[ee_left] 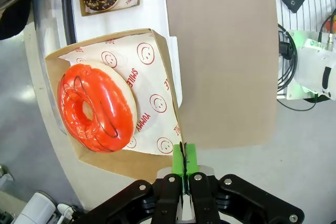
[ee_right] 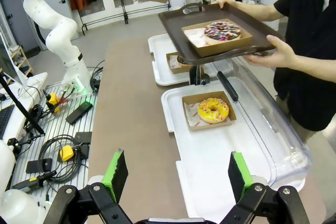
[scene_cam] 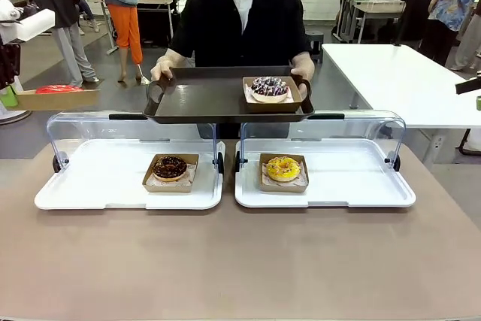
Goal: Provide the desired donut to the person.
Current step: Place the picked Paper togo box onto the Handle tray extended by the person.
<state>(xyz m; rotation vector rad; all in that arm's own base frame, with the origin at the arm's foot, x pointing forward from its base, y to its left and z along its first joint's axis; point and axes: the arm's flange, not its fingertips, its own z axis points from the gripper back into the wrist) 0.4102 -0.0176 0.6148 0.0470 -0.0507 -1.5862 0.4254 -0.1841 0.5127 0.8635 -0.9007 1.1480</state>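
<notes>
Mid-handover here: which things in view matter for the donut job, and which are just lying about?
In the job: red donut, in its box, gripped by the left tool; the person; their dark tray, with a sprinkled donut on it; open right tool.
Probably lying about: chocolate donut and yellow donut in the white trays; cables beside the table; white side table.
</notes>
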